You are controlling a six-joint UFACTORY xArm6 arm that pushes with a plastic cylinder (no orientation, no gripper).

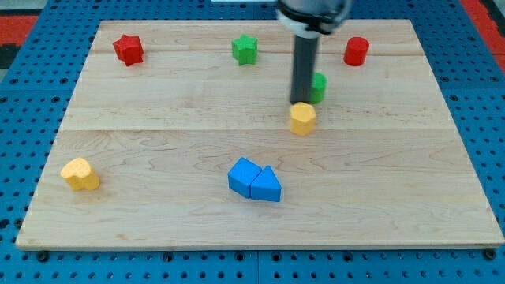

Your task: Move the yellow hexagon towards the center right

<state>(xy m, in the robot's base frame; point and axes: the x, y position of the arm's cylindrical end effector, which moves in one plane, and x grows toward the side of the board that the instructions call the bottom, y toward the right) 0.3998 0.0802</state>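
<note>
The yellow hexagon [302,118] sits a little right of the board's middle. My tip [301,102] is at the hexagon's top edge, touching or nearly touching it, on the side toward the view's top. A green block [318,87] is partly hidden behind the rod, just up and right of the tip.
A second yellow block [80,173] lies at the lower left. Two blue blocks, a cube [244,176] and a triangle [267,186], touch each other at bottom centre. A red star [128,49], a green star [245,49] and a red cylinder [356,51] line the top of the wooden board [158,102].
</note>
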